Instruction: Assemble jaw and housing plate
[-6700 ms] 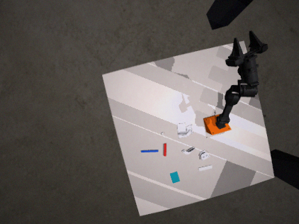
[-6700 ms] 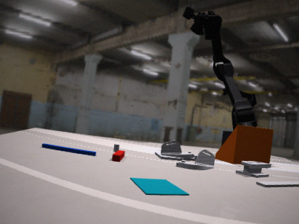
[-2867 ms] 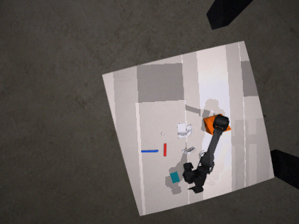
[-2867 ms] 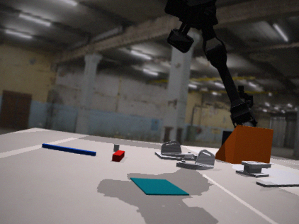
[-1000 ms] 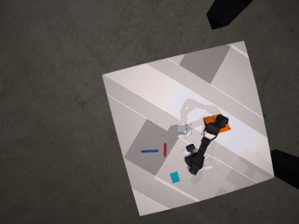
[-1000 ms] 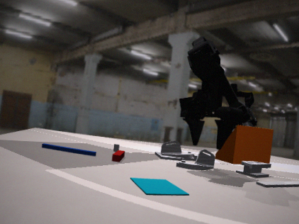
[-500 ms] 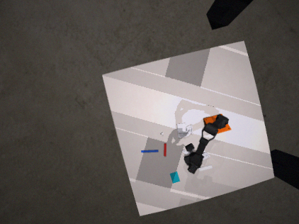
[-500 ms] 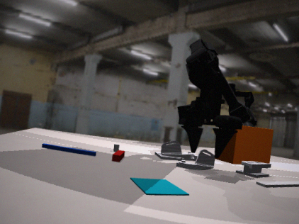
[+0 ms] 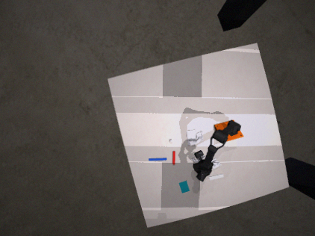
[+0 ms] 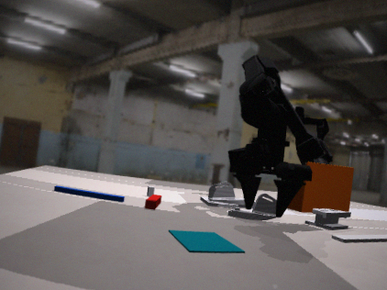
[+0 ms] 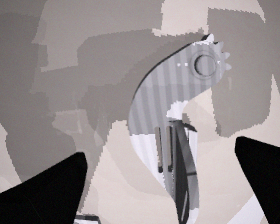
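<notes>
Exterior view: beside the orange block [image 9: 236,136] [image 10: 331,186], the gripper [image 10: 265,211] [image 11: 163,153] stands wide around the loose jaw [image 10: 265,205] [image 11: 167,90]'s upright fin, presumably so closing can grip it for lifting to the pin.

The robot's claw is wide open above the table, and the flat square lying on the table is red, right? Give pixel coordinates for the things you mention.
Not quite: the flat square [image 9: 184,187] [image 10: 206,241] is teal, as the exterior view shows, and the top view agrees. The rest is right: the claw [image 10: 265,209] [image 11: 161,150] is wide open above the table [image 9: 138,193] [image 10: 115,237], and the square lies on it.
</notes>
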`<state>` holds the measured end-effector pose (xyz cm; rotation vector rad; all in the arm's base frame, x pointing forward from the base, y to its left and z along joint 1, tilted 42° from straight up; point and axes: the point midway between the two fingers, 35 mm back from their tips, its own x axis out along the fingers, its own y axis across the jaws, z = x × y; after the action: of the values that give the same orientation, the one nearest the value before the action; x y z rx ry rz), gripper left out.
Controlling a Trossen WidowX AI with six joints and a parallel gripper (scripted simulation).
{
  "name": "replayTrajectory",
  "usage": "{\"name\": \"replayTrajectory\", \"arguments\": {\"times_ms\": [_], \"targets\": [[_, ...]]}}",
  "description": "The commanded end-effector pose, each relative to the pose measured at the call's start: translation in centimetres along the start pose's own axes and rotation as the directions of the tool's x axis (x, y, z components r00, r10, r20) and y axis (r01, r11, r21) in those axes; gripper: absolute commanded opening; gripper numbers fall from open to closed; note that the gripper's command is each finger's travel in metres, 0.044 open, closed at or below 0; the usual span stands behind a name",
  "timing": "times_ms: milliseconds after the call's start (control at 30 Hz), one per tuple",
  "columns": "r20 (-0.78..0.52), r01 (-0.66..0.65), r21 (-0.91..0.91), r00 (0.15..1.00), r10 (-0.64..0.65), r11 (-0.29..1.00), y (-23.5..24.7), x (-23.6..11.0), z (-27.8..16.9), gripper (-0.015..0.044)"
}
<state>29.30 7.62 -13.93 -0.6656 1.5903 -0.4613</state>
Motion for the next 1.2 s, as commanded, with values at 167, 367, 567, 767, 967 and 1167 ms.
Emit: {"name": "replayTrajectory", "arguments": {"times_ms": [167, 367, 567, 767, 967, 1167], "targets": [[-0.005, 0.006, -0.009, 1.0, -0.006, 1.0, -0.07, 0.63, -0.22, 0.044], [-0.005, 0.006, -0.009, 1.0, -0.006, 1.0, -0.07, 0.63, -0.22, 0.044], [-0.005, 0.006, -0.009, 1.0, -0.006, 1.0, -0.07, 0.68, -0.22, 0.044], [-0.005, 0.006, -0.009, 1.0, -0.006, 1.0, -0.07, 0.68, -0.22, 0.044], [-0.006, 0.003, -0.003, 1.0, -0.003, 1.0, -0.04, 0.63, -0.21, 0.0335], [-0.006, 0.003, -0.003, 1.0, -0.003, 1.0, -0.04, 0.63, -0.21, 0.0177]]}}
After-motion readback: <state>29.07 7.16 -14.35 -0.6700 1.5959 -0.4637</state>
